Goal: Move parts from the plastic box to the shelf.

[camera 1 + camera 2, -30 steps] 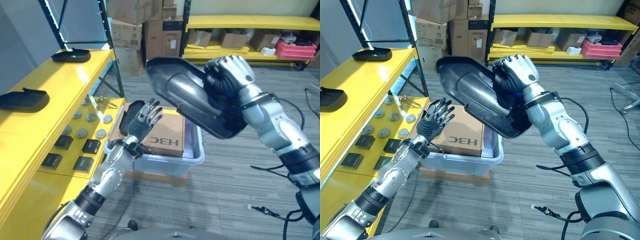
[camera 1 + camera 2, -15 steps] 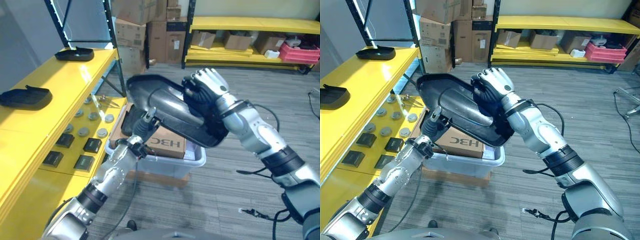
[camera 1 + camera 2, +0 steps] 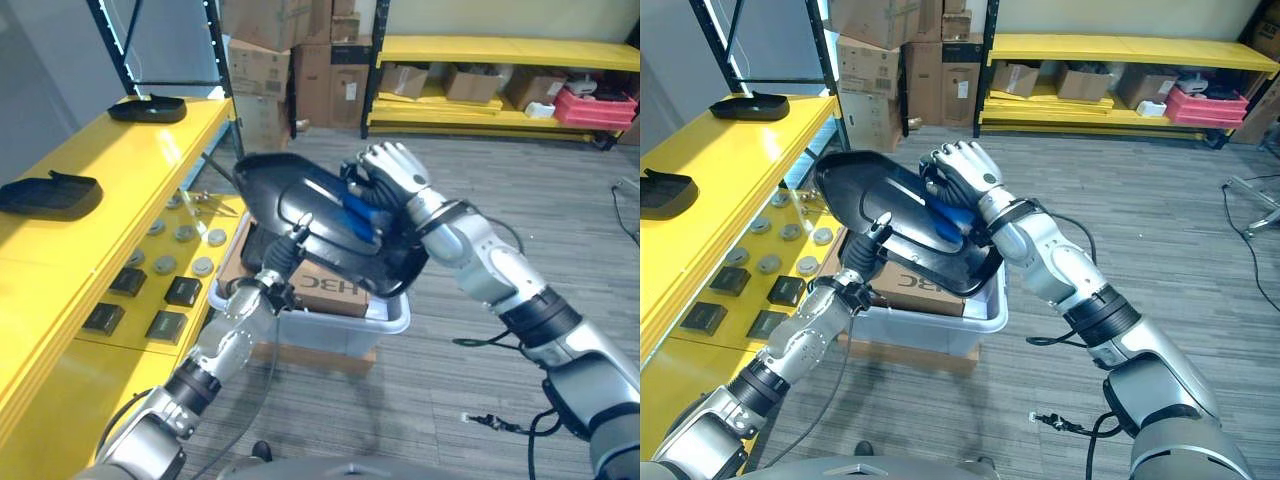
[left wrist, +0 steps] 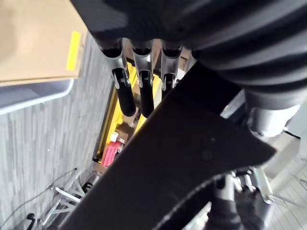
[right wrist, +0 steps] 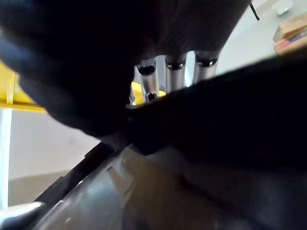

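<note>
Black part (image 3: 320,225) hangs above the box (image 3: 390,318), our right hand (image 3: 392,178) curled round its edge, left hand (image 3: 872,240) closing on its near edge. Handover step; next, swing toward the shelf (image 3: 90,240).

part (image 3: 300,205) glossy black | shelf (image 3: 120,170) yellow | box (image 3: 385,318) translucent grey
</note>
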Robot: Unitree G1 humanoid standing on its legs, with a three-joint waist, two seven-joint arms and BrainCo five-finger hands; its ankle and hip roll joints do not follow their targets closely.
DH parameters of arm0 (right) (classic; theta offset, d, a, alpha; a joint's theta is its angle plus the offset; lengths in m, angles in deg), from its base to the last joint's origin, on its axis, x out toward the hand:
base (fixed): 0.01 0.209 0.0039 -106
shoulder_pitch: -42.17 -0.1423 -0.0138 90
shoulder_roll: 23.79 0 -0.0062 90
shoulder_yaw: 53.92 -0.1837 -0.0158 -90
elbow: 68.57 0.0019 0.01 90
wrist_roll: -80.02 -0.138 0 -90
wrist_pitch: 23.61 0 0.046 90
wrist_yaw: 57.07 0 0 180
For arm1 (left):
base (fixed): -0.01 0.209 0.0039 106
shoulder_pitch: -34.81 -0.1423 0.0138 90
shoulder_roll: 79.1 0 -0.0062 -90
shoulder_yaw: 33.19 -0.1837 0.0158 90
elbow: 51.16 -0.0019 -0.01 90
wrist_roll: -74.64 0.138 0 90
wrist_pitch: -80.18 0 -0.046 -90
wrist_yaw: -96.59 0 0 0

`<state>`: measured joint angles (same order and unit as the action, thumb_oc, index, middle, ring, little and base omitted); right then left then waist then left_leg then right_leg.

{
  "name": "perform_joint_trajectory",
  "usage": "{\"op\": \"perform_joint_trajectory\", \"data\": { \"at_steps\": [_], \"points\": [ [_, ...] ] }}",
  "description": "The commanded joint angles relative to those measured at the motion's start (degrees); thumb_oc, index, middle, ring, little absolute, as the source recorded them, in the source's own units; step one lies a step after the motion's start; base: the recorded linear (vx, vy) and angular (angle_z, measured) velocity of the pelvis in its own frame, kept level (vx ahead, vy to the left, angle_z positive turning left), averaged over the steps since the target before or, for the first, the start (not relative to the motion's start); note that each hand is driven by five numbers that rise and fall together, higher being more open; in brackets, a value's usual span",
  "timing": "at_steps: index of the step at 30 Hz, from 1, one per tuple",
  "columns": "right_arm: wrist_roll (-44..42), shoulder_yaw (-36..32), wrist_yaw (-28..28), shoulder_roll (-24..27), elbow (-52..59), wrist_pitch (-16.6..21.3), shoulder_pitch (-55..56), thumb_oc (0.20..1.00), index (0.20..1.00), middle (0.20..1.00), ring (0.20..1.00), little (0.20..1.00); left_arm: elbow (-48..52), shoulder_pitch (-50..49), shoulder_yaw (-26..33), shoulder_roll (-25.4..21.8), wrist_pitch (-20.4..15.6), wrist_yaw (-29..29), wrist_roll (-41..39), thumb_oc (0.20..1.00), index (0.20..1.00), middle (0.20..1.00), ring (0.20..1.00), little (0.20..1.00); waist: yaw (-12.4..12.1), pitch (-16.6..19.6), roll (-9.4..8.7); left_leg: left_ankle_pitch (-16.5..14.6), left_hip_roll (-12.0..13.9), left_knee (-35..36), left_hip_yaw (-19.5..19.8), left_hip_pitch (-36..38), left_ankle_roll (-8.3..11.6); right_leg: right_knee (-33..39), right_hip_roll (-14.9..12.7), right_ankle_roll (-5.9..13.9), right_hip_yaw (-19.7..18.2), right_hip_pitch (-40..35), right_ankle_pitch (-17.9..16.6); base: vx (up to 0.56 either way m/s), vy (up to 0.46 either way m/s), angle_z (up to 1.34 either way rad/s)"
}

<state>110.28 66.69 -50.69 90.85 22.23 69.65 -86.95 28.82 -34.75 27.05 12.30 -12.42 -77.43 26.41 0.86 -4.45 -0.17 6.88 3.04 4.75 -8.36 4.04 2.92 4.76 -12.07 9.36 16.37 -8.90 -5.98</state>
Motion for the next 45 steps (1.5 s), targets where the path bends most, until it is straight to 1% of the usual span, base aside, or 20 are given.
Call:
{"op": "perform_joint_trajectory", "data": {
  "at_steps": [1, 7, 10, 11, 12, 13, 17, 20, 28, 29, 31, 33, 35, 36, 37, 38, 41, 43, 44, 45],
  "points": [
    [-7.24, 3.92, -0.80, -4.85, 4.87, 5.70, -3.42, 0.200, 0.200, 0.200, 0.200, 0.200, -2.20, 9.52, -1.39, 3.82, -3.91, 0.53, 4.08, 0.200, 0.200, 0.200, 0.200, 0.200, -1.38, 1.84, -0.69, -4.62, 3.50, -0.53, 0.05, 3.52, 3.24, -1.36, -1.20, 1.72, 1.46, -0.50, 2.46, 0.00, 0.000, 0.00],
    [-13.60, 2.59, -1.62, -7.16, 6.52, 7.47, 3.13, 0.200, 0.200, 0.200, 0.200, 0.200, -2.44, 7.13, 2.43, 3.12, -6.00, 4.75, 12.47, 0.200, 0.200, 0.200, 0.200, 0.200, -1.62, 1.45, -0.98, -4.48, 3.42, -0.51, 0.17, 3.28, 3.20, -1.33, -1.36, 1.81, 1.74, -0.54, 2.35, 0.00, 0.000, 0.01],
    [-20.62, -0.55, -0.63, -8.78, 6.46, 8.98, 8.32, 0.200, 0.200, 0.200, 0.200, 0.200, -2.92, 5.43, 5.68, 3.57, -8.77, 8.49, 17.91, 0.200, 0.200, 0.200, 0.200, 0.200, -1.58, 1.24, -1.55, -4.56, 3.29, -0.54, 0.31, 3.06, 3.15, -1.41, -1.73, 1.96, 1.91, -0.44, 2.23, -0.01, 0.004, 0.03],
    [-21.97, -1.50, -0.28, -8.92, 6.62, 9.41, 9.51, 0.231, 0.231, 0.231, 0.231, 0.231, -3.10, 5.32, 6.52, 3.31, -9.19, 9.16, 19.88, 0.200, 0.200, 0.200, 0.200, 0.200, -1.48, 1.22, -1.61, -4.59, 3.27, -0.47, 0.25, 3.06, 3.15, -1.41, -1.81, 2.00, 1.92, -0.40, 2.20, 0.00, 0.000, 0.00],
    [-22.78, -2.72, 0.40, -9.13, 6.68, 9.74, 10.61, 0.529, 0.529, 0.529, 0.529, 0.529, -2.93, 5.07, 7.20, 3.03, -9.83, 10.18, 21.35, 0.200, 0.200, 0.200, 0.200, 0.200, -1.39, 1.21, -1.67, -4.64, 3.19, -0.41, 0.19, 3.06, 3.12, -1.42, -1.86, 2.05, 1.98, -0.39, 2.17, 0.00, 0.000, 0.00],
    [-23.85, -4.25, 0.88, -9.46, 7.07, 10.10, 12.05, 1.000, 1.000, 1.000, 1.000, 1.000, -2.53, 4.62, 8.08, 2.65, -10.14, 10.93, 22.86, 0.200, 0.200, 0.200, 0.200, 0.200, -1.32, 1.30, -1.75, -4.75, 3.08, -0.39, 0.10, 3.11, 3.06, -1.41, -1.99, 2.12, 1.99, -0.39, 2.11, 0.00, 0.000, 0.00],
    [-28.20, -11.64, 4.40, -11.92, 7.27, 10.95, 17.98, 1.000, 1.000, 1.000, 1.000, 1.000, -1.12, 2.99, 12.59, 0.60, -11.40, 14.27, 29.39, 0.200, 0.200, 0.200, 0.200, 0.200, -0.83, 1.16, -1.85, -5.06, 2.77, -0.23, -0.29, 3.34, 2.87, -1.55, -2.19, 2.21, 1.28, 0.05, 1.91, 0.00, 0.002, -0.01],
    [-31.42, -15.98, 5.07, -13.80, 7.26, 12.14, 22.94, 1.000, 1.000, 1.000, 1.000, 1.000, 0.00, 1.02, 15.60, -0.75, -12.07, 16.23, 34.27, 0.200, 0.200, 0.200, 0.200, 0.200, -0.61, 1.17, -1.84, -5.13, 2.75, -0.09, -0.75, 3.53, 2.92, -1.60, -2.21, 2.21, 1.05, 0.21, 1.90, 0.00, 0.001, -0.03],
    [-25.64, -22.13, 7.96, -12.99, -0.23, 11.06, 34.20, 1.000, 1.000, 1.000, 1.000, 1.000, 0.91, -2.67, 19.14, -2.33, -12.48, 17.75, 42.57, 0.200, 0.200, 0.200, 0.200, 0.200, 0.23, 1.21, -1.45, -5.00, 2.92, 0.16, -0.86, 3.69, 3.24, -1.48, -1.99, 2.25, 1.14, 0.24, 2.03, 0.01, -0.027, -0.02],
    [-22.21, -21.90, 8.54, -12.57, -7.01, 9.43, 37.31, 1.000, 1.000, 1.000, 1.000, 1.000, 2.35, -4.02, 21.05, -3.24, -13.24, 17.73, 43.39, 0.200, 0.200, 0.200, 0.200, 0.200, 0.36, 0.88, -1.18, -4.88, 2.95, 0.16, -0.93, 3.67, 3.23, -1.67, -1.92, 2.15, 0.99, 0.42, 2.16, 0.00, -0.044, -0.02],
    [-23.21, -22.04, 7.98, -13.68, -11.72, 8.75, 39.34, 1.000, 1.000, 1.000, 1.000, 1.000, 4.57, -5.85, 22.49, -3.71, -13.56, 17.89, 44.73, 0.200, 0.200, 0.200, 0.200, 0.200, 0.26, 0.64, -0.97, -4.89, 2.98, 0.15, -0.83, 3.71, 3.07, -2.04, -1.88, 2.07, 0.93, 0.52, 2.37, 0.00, -0.039, -0.04],
    [-25.86, -20.04, 7.10, -16.16, -23.96, 7.86, 39.84, 1.000, 1.000, 1.000, 1.000, 1.000, 6.78, -7.59, 24.12, -4.20, -14.49, 18.01, 44.81, 0.200, 0.200, 0.200, 0.200, 0.200, -0.22, 0.08, -0.79, -4.78, 3.07, 0.06, -0.59, 3.73, 3.08, -2.55, -1.79, 1.94, 1.00, 0.50, 2.73, -0.01, -0.044, -0.04],
    [-23.94, -18.92, 6.45, -17.07, -30.85, 6.43, 40.57, 1.000, 1.000, 1.000, 1.000, 1.000, 9.02, -9.55, 25.00, -4.76, -15.16, 17.03, 45.97, 0.200, 0.200, 0.200, 0.200, 0.200, -0.97, -0.23, -0.53, -4.60, 3.18, -0.12, -0.09, 3.43, 3.24, -2.62, -1.66, 1.77, 1.39, 0.36, 2.95, 0.00, -0.042, 0.01],
    [-23.90, -18.78, 6.55, -17.15, -31.13, 6.58, 40.43, 1.000, 1.000, 1.000, 1.000, 1.000, 9.16, -9.70, 25.07, -4.79, -15.11, 17.00, 45.98, 0.200, 0.200, 0.200, 0.200, 0.200, -0.87, -0.21, -0.56, -4.62, 3.20, -0.12, -0.06, 3.45, 3.25, -2.62, -1.64, 1.76, 1.43, 0.32, 2.97, 0.02, -0.069, 0.02],
    [-21.19, -16.49, 5.00, -18.03, -39.97, 5.20, 40.05, 1.000, 1.000, 1.000, 1.000, 1.000, 11.47, -11.91, 26.19, -5.36, -16.16, 16.15, 46.22, 0.200, 0.200, 0.200, 0.200, 0.200, -1.98, -0.50, -0.37, -4.53, 3.39, -0.39, 0.64, 3.33, 3.49, -2.58, -1.45, 1.58, 2.20, -0.25, 3.27, 0.03, -0.077, 0.06],
    [-20.31, -15.42, 4.30, -18.58, -42.45, 4.80, 39.63, 1.000, 1.000, 1.000, 1.000, 1.000, 12.45, -12.95, 26.98, -5.73, -16.20, 15.97, 46.68, 0.200, 0.200, 0.200, 0.200, 0.200, -2.32, -0.66, -0.28, -4.54, 3.54, -0.59, 1.04, 3.33, 3.64, -2.46, -1.29, 1.46, 2.67, -0.67, 3.46, 0.04, -0.095, 0.17],
    [-24.41, -14.02, 0.99, -21.75, -52.35, 4.32, 38.97, 1.000, 1.000, 1.000, 1.000, 1.000, 16.30, -15.10, 29.83, -6.89, -16.86, 15.98, 47.68, 0.200, 0.200, 0.200, 0.200, 0.200, -3.92, -1.44, -0.20, -5.32, 3.96, -3.74, 2.50, 2.04, 3.89, -2.16, -1.04, 1.03, 3.92, -1.76, 3.86, 0.02, -0.081, 0.28],
    [-25.26, -13.16, 0.09, -23.52, -58.88, 3.89, 37.58, 1.000, 1.000, 1.000, 1.000, 1.000, 19.83, -17.44, 32.69, -7.78, -18.05, 15.89, 47.55, 0.200, 0.200, 0.200, 0.200, 0.200, -6.59, -2.73, -0.30, -5.99, 3.70, -8.85, 4.38, -1.36, 4.31, -1.68, -1.13, 0.69, 5.06, -2.30, 4.10, -0.04, -0.083, 0.22],
    [-26.55, -13.96, 0.06, -24.20, -61.69, 3.75, 37.30, 1.000, 1.000, 1.000, 1.000, 1.000, 20.59, -17.41, 33.04, -8.02, -18.41, 15.61, 46.96, 0.200, 0.200, 0.200, 0.200, 0.200, -7.62, -3.35, -0.35, -5.61, 3.27, -10.78, 4.72, -3.46, 5.11, -1.21, -1.35, 0.62, 6.35, -2.76, 4.05, -0.08, -0.033, 0.31],
    [-27.53, -15.23, 0.17, -24.49, -64.52, 3.54, 37.07, 1.000, 1.000, 1.000, 1.000, 1.000, 21.57, -16.77, 32.96, -8.43, -18.72, 14.96, 46.14, 0.200, 0.200, 0.200, 0.200, 0.200, -8.33, -4.14, -0.27, -3.79, 3.51, -13.54, 3.87, -6.75, 6.37, -0.60, -1.53, 0.60, 8.94, -3.57, 3.92, -0.12, -0.005, 0.51]
  ]
}}
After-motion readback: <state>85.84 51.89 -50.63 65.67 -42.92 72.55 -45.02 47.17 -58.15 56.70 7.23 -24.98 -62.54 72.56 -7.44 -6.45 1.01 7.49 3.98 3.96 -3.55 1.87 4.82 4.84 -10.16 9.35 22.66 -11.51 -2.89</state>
